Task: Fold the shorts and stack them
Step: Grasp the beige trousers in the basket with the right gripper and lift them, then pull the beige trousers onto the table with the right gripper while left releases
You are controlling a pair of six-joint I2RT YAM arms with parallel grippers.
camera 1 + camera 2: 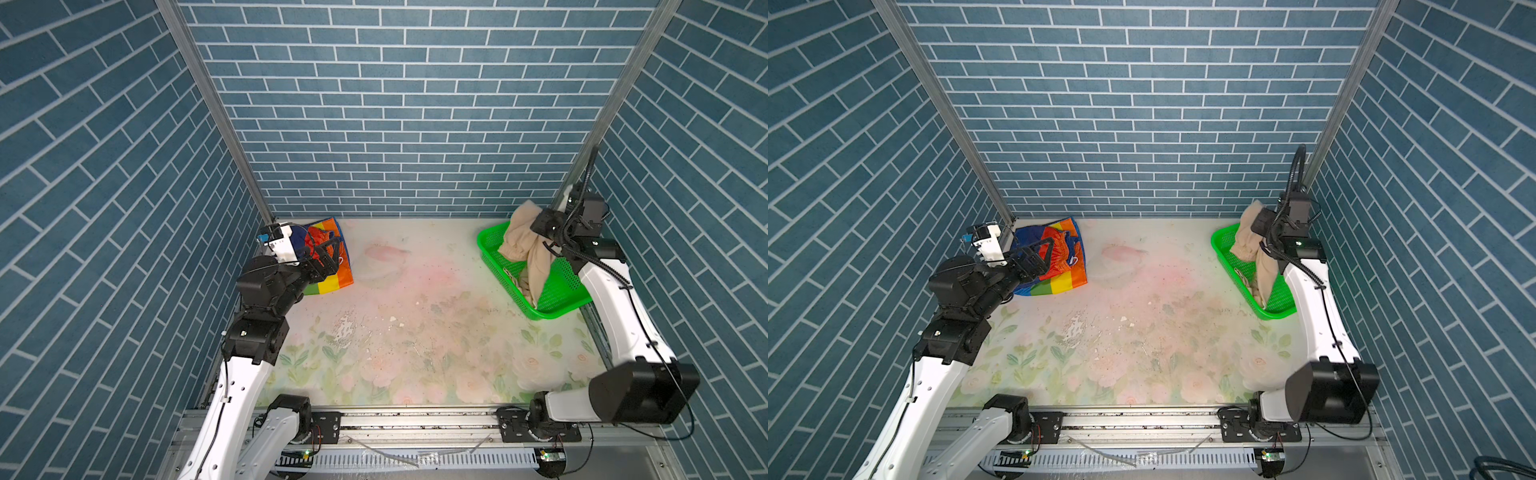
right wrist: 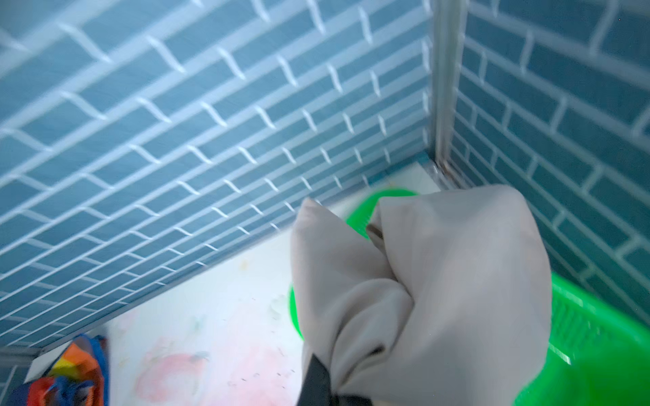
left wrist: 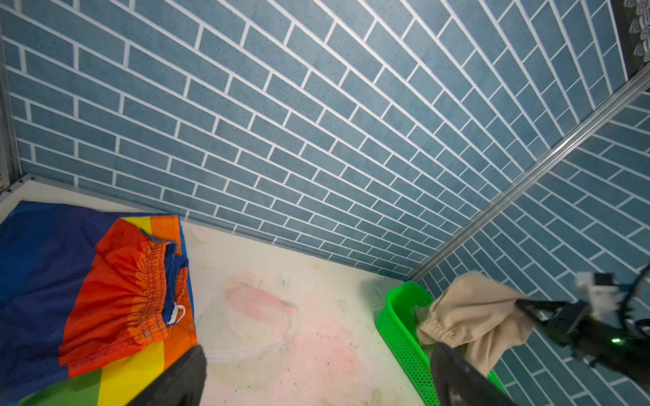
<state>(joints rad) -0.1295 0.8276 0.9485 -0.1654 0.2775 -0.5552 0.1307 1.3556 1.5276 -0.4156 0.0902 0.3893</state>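
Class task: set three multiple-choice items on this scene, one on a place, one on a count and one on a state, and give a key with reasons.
1. Where do the rainbow-striped shorts lie?
A. in the green basket
B. on the table, at its far left corner
C. hanging from the right hand

2. How many pairs of shorts are in view?
A. four
B. three
C. two

3. The right hand is:
A. shut on the beige shorts
B. open above the table
C. shut on nothing

Key:
1 B: in both top views they rest on the table by the back wall.
2 C: one rainbow-striped pair and one beige pair show.
3 A: the beige cloth hangs from its closed jaws over the green basket.
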